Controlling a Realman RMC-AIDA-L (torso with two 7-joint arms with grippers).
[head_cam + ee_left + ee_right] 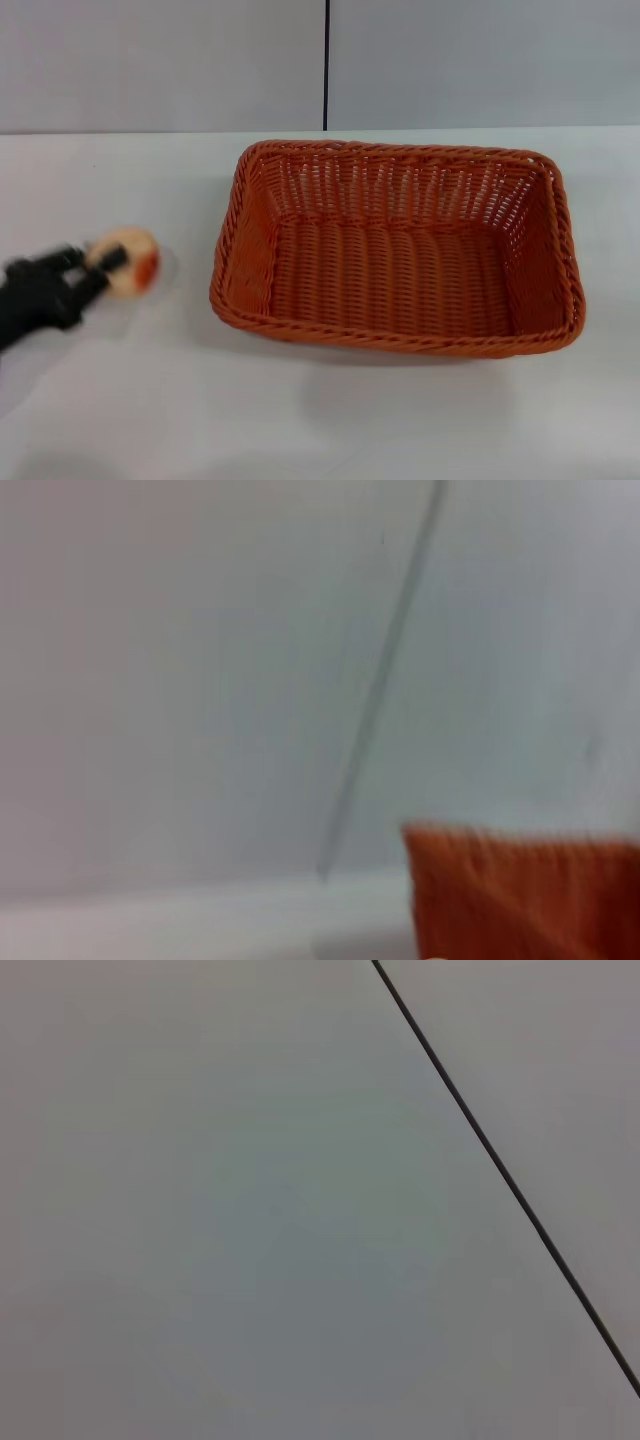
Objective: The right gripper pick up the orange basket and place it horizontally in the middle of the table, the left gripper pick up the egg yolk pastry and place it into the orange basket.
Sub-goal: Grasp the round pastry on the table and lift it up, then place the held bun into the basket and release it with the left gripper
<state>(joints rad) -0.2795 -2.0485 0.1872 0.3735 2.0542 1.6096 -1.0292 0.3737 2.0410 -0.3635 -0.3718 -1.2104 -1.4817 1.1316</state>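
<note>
The orange basket [395,250] lies lengthwise on the white table [320,420], a little right of centre, and nothing shows inside it. A blurred corner of the basket [520,890] shows in the left wrist view. At the far left, my left gripper [102,262] is shut on the egg yolk pastry [135,262], a pale round ball with an orange-red patch. The pastry is well left of the basket, with a faint shadow under it. My right gripper is out of view; its wrist view shows only wall.
A pale grey wall [160,60] with a dark vertical seam [326,60] backs the table. Bare white tabletop lies between the pastry and the basket's left rim [225,250].
</note>
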